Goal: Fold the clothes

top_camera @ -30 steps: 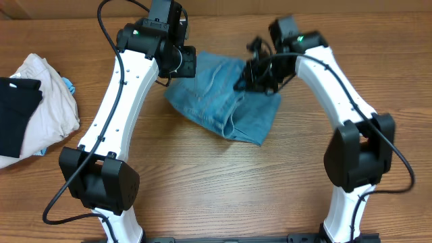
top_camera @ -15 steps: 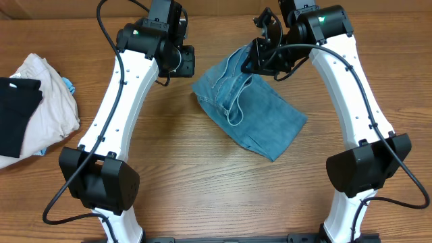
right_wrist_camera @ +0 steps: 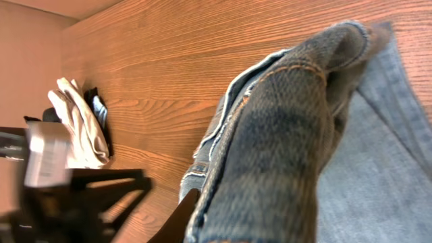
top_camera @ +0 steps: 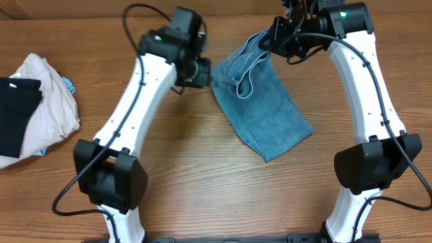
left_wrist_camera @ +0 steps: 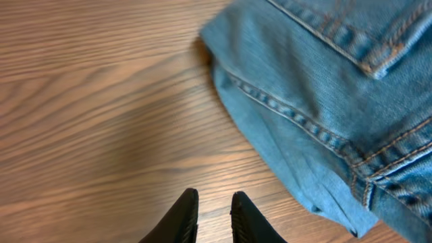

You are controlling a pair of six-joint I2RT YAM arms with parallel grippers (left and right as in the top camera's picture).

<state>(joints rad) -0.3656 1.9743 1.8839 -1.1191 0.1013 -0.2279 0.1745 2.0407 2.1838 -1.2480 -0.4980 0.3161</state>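
Note:
The light-blue jeans (top_camera: 268, 111) lie folded into a compact packet in the middle of the table, with their far end lifted. My right gripper (top_camera: 271, 42) is shut on that raised end near the waistband. In the right wrist view the denim (right_wrist_camera: 290, 135) fills the jaws, and only one dark finger (right_wrist_camera: 177, 219) shows beside it. My left gripper (top_camera: 204, 71) hovers just left of the jeans' left edge. In the left wrist view its fingers (left_wrist_camera: 214, 206) stand a narrow gap apart, empty over bare wood, with the jeans (left_wrist_camera: 324, 88) to their right.
A pile of folded garments lies at the table's left edge, a white one (top_camera: 47, 101) with a black one (top_camera: 15, 115) on top. It also shows in the right wrist view (right_wrist_camera: 81, 125). The table's far edge runs close behind both grippers.
My right gripper has lifted the jeans' end and pulled it farther back and right, so the packet has slid right. My left arm has swung right to the jeans' left edge.

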